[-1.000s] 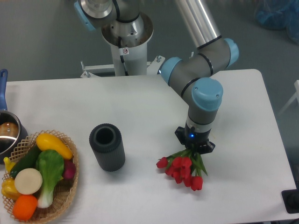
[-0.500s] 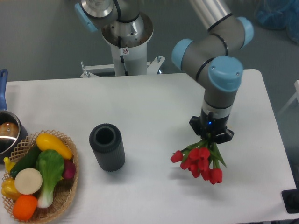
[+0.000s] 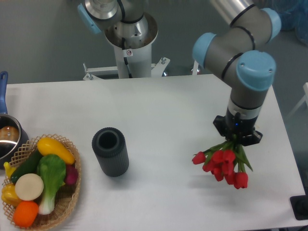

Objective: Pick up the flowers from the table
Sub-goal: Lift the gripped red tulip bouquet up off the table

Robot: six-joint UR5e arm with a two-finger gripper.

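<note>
Since the earlier frame, arm and bouquet have shifted together toward the right edge of the white matte table [image 3: 159, 110] and appear higher. The two-finger gripper [image 3: 237, 140] points straight down, clamped on the green stems. The flowers [image 3: 222, 162], a small bunch of red tulips, hang directly beneath it, long axis near vertical, heads lowermost and fanned slightly left. They look clear of the surface. Any further lift is straight up.

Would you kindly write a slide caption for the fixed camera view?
UR5e pincer holds red tulips over the white table, right of a dark cylinder.
</note>
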